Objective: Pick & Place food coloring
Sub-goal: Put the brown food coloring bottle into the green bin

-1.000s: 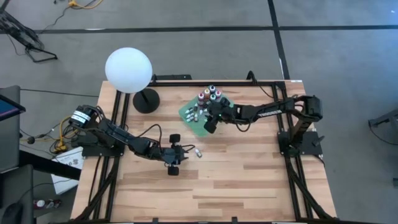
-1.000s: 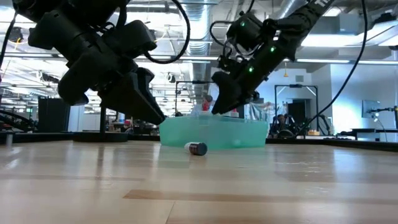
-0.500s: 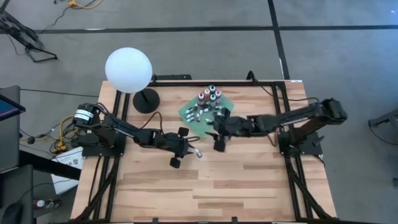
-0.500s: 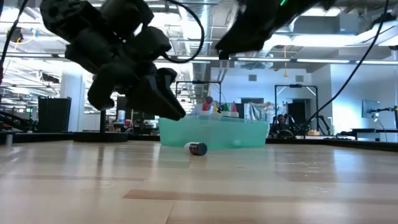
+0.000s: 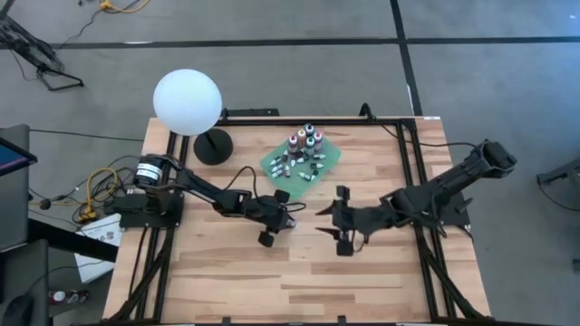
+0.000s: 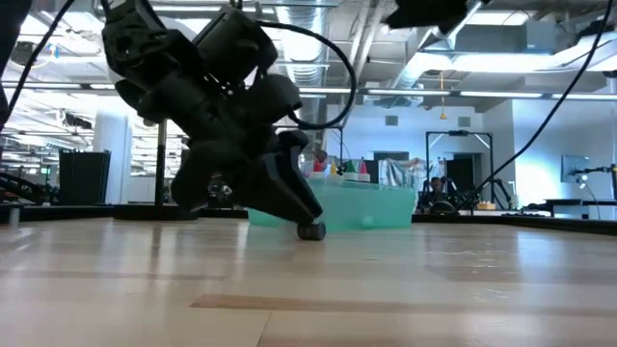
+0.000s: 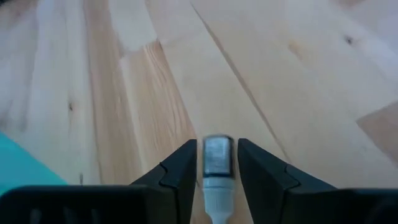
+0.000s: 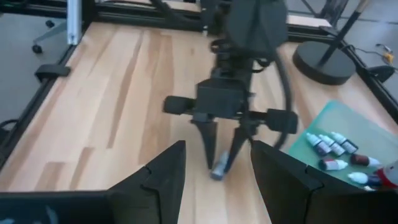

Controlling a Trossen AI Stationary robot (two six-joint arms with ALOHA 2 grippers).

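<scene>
Right now one vial [image 7: 217,157] lies on its side on the bare table [image 5: 362,281], apart from the green tray [image 5: 328,160] where the other bottles [image 5: 304,139] stand or lie. It sits between the fingers [image 7: 179,168] of the left gripper [image 5: 284,220], which is down at the wood and straddles it; the jaws are partly open, with a sliver of gap showing on each side, so nothing is gripped yet. From the low view the fingertips meet the table right at the dark vial.

Judging by its look, the vial is light, rigid plastic, round and smooth, so it will likely roll or squirt out if pinched off-centre. The safest hold seems across the middle of the labelled body, not the narrow white cap end, with the pads square to its length.

Well apart, the right gripper [image 5: 337,225] hovers over bare wood facing the left one, jaws wide and empty.
</scene>
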